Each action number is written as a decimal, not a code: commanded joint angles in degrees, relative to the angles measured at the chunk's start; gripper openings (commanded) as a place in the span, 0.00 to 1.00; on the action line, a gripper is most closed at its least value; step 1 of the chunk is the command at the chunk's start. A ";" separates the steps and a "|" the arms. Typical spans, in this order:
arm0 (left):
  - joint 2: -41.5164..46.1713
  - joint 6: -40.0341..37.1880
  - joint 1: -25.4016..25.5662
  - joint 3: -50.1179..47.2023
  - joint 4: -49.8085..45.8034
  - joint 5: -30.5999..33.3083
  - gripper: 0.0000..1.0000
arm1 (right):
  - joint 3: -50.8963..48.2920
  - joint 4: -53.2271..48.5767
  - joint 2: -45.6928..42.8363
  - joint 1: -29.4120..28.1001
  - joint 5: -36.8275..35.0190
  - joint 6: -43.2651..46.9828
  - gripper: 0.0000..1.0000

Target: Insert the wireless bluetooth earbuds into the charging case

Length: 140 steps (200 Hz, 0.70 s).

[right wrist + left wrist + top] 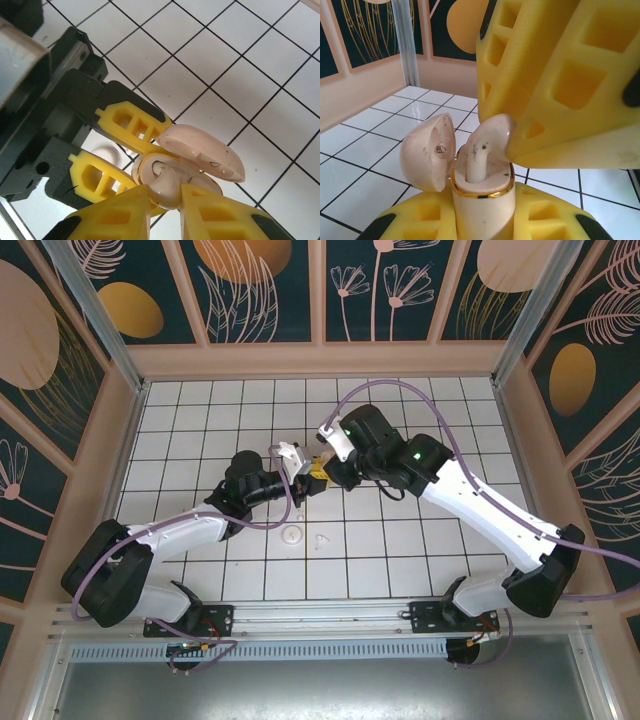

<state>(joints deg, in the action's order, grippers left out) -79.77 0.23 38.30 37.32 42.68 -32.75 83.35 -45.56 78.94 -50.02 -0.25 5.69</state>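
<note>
The left gripper (147,165) clamps the small pale pink plastic case (482,197). The right gripper (166,192) pinches a tiny cream plastic earbud (490,135). A crooked push could pop it out.

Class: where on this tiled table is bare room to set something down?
Bare tiles run along the back wall and between the arm bases. Crowded: mid-table, where left claw, right claw, charging case and earbud meet, white disc nearer.

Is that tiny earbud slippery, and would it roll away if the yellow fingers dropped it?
Probably slippery: the earbud looks glossy and rounded, and the right gripper pinches just its head. It is likely light and stiff, being tiny and hard-looking. Loose, it might roll, though its stem would probably make it wobble to a stop.
</note>
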 commanded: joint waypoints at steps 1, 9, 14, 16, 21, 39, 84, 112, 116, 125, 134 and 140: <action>1.09 0.80 0.17 2.07 5.49 -1.24 0.13 | -1.26 1.59 -1.51 -0.10 4.46 0.55 0.22; 1.04 0.92 0.11 1.96 5.66 -1.35 0.13 | -1.38 1.93 -1.76 0.12 4.77 0.38 0.23; 1.10 1.04 0.10 1.98 5.79 -1.52 0.13 | -1.48 2.17 -1.93 0.31 5.05 0.29 0.23; 1.06 1.01 0.15 1.97 5.83 -1.57 0.13 | -1.51 2.28 -2.01 0.35 5.14 0.22 0.24; 1.04 1.08 0.14 1.99 5.97 -1.84 0.13 | -1.59 2.50 -2.16 0.49 5.38 0.12 0.24; 1.00 1.57 0.15 1.97 6.43 -2.15 0.13 | -1.70 3.26 -2.71 0.98 6.02 -0.07 0.28; 1.06 2.00 0.20 1.94 6.76 -2.40 0.13 | -1.95 4.71 -3.90 1.93 7.42 -0.90 0.36; 0.82 2.35 0.15 1.88 7.11 -2.46 0.13 | -2.29 6.13 -5.25 2.70 8.89 -1.46 0.40; 0.84 2.36 0.11 1.90 7.16 -2.39 0.13 | -2.31 6.41 -5.43 2.78 9.01 -1.60 0.41; 0.72 2.51 0.15 1.88 7.20 -2.36 0.13 | -2.46 6.92 -5.98 3.06 9.30 -1.81 0.43; 0.69 2.65 0.17 1.87 7.38 -2.38 0.13 | -2.73 7.36 -6.44 3.33 9.63 -2.09 0.44; 0.65 2.75 0.17 1.88 7.48 -2.40 0.13 | -2.82 7.65 -6.74 3.54 9.93 -2.24 0.45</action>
<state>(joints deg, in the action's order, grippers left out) -79.77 1.80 38.33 37.54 46.89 -34.06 81.58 -41.28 74.85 -47.35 7.66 4.60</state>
